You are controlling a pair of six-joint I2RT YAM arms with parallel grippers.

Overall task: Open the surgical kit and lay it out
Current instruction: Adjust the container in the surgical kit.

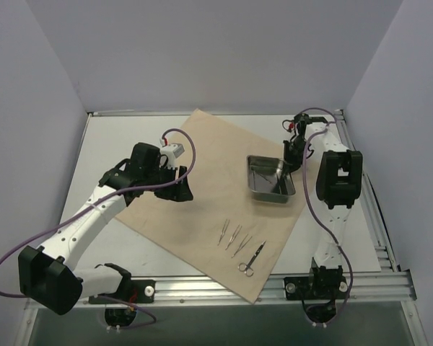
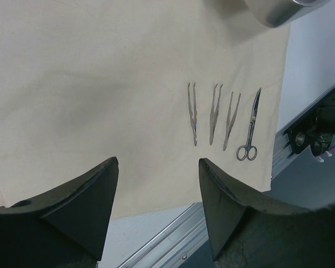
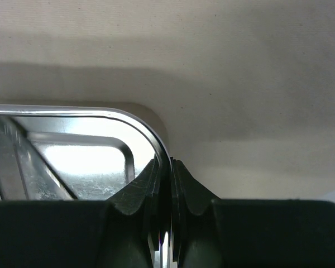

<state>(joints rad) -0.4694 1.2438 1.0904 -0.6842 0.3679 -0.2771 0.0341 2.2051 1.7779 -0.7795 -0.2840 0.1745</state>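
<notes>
Near corner of wrap sheet overhangs table's near edge. Sheet lies spread flat. By that corner, scissors and three tweezers lie in a row. Left gripper wide apart, empty, over sheet's left side. Steel tray sits by sheet's right corner. Right gripper pinches tray's far-right rim.

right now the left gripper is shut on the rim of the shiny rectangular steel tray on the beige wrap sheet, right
No: the right gripper is shut on the rim of the shiny rectangular steel tray, per the right wrist view.
</notes>
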